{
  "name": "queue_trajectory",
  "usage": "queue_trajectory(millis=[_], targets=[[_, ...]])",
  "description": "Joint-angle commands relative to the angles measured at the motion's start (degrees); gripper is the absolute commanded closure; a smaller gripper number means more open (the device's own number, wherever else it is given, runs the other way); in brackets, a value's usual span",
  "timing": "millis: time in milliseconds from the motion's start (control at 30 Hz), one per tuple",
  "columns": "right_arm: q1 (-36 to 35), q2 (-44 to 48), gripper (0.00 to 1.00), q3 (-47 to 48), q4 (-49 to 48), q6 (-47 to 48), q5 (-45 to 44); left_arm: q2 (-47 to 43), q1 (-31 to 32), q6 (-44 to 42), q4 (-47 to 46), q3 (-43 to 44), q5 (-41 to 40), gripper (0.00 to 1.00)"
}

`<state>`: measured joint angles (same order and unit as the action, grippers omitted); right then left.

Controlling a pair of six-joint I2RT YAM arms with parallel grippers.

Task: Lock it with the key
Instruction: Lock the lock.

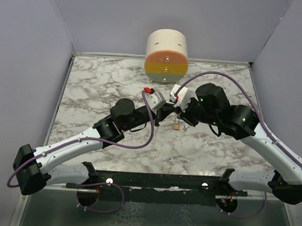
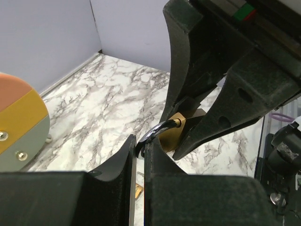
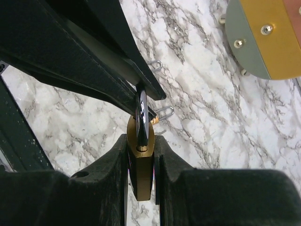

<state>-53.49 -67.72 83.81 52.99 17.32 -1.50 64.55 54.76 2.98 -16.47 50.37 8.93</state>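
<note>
Right wrist view: our right gripper is clamping the padlock body while its shackle is pointing straight into the pinch of our left gripper

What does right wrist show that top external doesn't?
Right wrist only: the right claw pinching the padlock by its brass body, its dark shackle running up into the left claw. Top external only: the left arm and right arm whole, plus the drum's cream body. Both: the striped drum face and the marble table.
</note>
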Motion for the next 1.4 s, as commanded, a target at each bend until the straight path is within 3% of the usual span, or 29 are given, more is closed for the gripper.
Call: queue_trajectory(millis=[0,233,400,667,833,1000,1233,1367], targets=[[-3.76,2.68,0.98,3.17,-51.52,0.70,15.21,6.25,4.73,1.64,20.73,-5.33,10.77,1.00],[-3.78,9.30,0.98,-9.55,-59.24,-3.89,14.08,-1.56,4.73,4.18,12.74,-7.70,6.85,1.00],[-3.78,12.51,0.97,-17.03,-61.30,-7.79,13.22,-7.75,4.70,3.35,8.72,-7.71,-0.94,1.00],[-3.80,11.23,0.58,-25.80,-62.95,-10.95,10.45,-9.31,4.65,-3.33,10.73,-1.15,-7.98,1.00],[-3.74,12.38,0.46,-30.27,-64.03,-12.42,7.74,-9.19,4.65,-6.67,14.84,2.05,-13.02,1.00],[-3.74,15.40,0.43,-33.30,-60.24,-13.55,3.41,-10.72,4.51,-10.51,18.43,4.43,-19.95,1.00],[-3.81,20.15,0.42,-39.49,-60.54,-14.43,-6.39,-12.98,4.39,-13.25,21.84,7.37,-22.85,1.00],[-3.80,20.53,0.41,-41.65,-60.26,-14.35,-5.58,-14.34,4.39,-13.83,22.72,8.23,-24.03,1.00]])
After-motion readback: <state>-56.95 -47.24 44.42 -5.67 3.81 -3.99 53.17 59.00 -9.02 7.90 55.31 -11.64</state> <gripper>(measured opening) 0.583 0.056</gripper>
